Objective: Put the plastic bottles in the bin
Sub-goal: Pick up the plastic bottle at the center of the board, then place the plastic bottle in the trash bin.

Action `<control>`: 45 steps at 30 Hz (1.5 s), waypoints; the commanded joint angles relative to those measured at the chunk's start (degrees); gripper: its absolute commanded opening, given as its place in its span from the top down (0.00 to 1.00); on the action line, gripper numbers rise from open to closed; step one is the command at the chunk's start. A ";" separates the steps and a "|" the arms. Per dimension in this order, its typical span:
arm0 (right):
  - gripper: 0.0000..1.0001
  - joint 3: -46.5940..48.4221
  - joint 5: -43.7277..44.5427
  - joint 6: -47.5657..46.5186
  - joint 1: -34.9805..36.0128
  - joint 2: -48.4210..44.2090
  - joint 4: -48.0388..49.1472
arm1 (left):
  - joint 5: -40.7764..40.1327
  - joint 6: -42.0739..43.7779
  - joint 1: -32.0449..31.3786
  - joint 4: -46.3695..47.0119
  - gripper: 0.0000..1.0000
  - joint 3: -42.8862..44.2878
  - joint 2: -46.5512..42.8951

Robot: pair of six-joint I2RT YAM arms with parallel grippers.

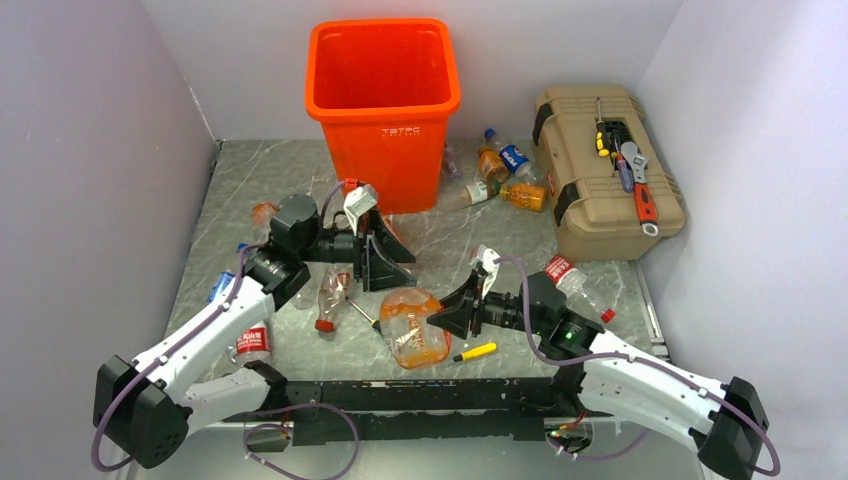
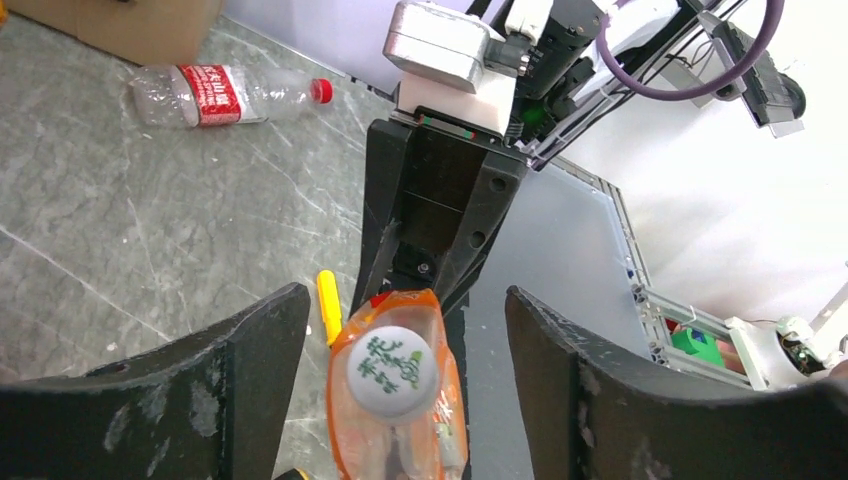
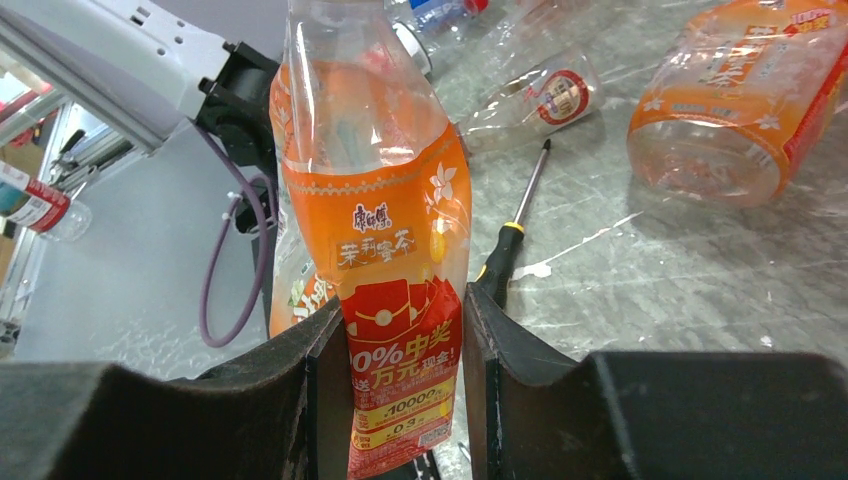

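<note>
The right pincer is clamping the orange bottle across its labelled lower half, holding it lifted over the middle of the surface, toward the near edge. The bottle's long axis is running straight from this pincer toward the left pincer, neck leading. The left pincer is standing part open and gripping nothing: its fingers are flanking the capped end with a gap on each side. A handover is looking likely, and it is turning on that end-on alignment. The left arm is lying nearer the bin, which is standing at the middle of the far edge. Only the left wrist view is showing the white cap face-on with both gaps, only the right wrist view the grip on the label, and only the top view the bin.
</note>
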 commanded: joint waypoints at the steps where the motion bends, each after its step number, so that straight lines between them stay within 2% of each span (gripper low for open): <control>1: 1.00 1.47 5.14 -1.04 0.59 -1.69 4.90 | 2.59 -1.01 0.13 2.08 0.20 0.16 -0.47; 5: 1.00 0.82 8.28 -0.53 0.71 -3.47 5.71 | 1.75 -0.76 0.07 1.50 0.19 -0.55 -0.94; 9: 1.00 0.55 9.53 -0.11 0.85 -3.94 6.66 | 2.07 -1.07 -0.13 1.71 0.26 -0.61 -0.32; 12: 1.00 1.04 9.13 -0.26 1.15 -2.95 6.62 | 2.24 -1.31 -0.13 2.11 0.36 -0.56 0.02; 16: 1.00 1.10 9.72 -0.20 1.70 -2.35 6.75 | 2.14 -1.39 -0.14 2.71 0.58 -0.90 -0.23; 21: 1.00 1.72 10.16 0.12 2.09 -1.85 6.16 | 1.90 -1.03 -0.13 2.72 0.80 -1.01 -0.59; 22: 0.91 2.04 10.18 0.34 2.10 -1.71 5.70 | 1.80 -0.89 -0.14 2.73 0.85 -1.01 -0.67; 23: 0.77 2.36 10.05 0.46 2.13 -1.62 5.01 | 1.63 -0.71 -0.14 2.61 0.90 -1.01 -0.72; 24: 0.56 2.61 9.88 0.76 2.11 -1.60 4.46 | 1.39 -0.58 -0.14 2.55 0.96 -1.01 -0.76; 25: 0.43 2.69 9.55 1.14 2.10 -1.66 3.82 | 1.25 -0.55 -0.14 2.51 1.00 -1.01 -0.88; 26: 0.33 2.64 9.36 1.46 2.10 -1.75 3.57 | 1.10 -0.60 -0.14 2.60 1.00 -1.01 -1.00; 29: 0.11 1.65 8.88 2.59 2.10 -1.78 3.10 | 0.34 -1.47 -0.14 4.27 1.00 -1.39 -1.73; 31: 0.08 0.49 7.96 3.97 2.09 -1.28 3.97 | -0.26 -2.65 -0.14 6.12 1.00 -1.61 -2.40; 35: 0.08 -2.08 5.18 7.71 2.10 0.35 9.30 | -1.35 -4.07 -0.04 8.41 1.00 -1.71 -3.49; 38: 0.15 -3.47 3.43 10.06 2.10 2.37 14.43 | -2.10 -4.44 -0.03 9.25 1.00 -2.11 -4.04; 42: 0.47 -3.55 2.30 11.16 2.10 4.62 18.77 | -2.44 -5.00 -0.04 10.01 1.00 -2.76 -4.52; 43: 0.54 -3.30 2.19 10.96 2.10 5.03 19.08 | -2.60 -5.03 0.00 9.60 0.97 -2.57 -4.58; 44: 0.59 -3.10 2.18 10.70 2.18 5.21 19.20 | -2.93 -4.73 -0.04 8.64 0.84 -2.26 -4.68; 45: 0.63 -2.93 2.24 10.44 2.19 5.29 19.17 | -3.31 -4.33 0.00 7.60 0.66 -1.79 -4.78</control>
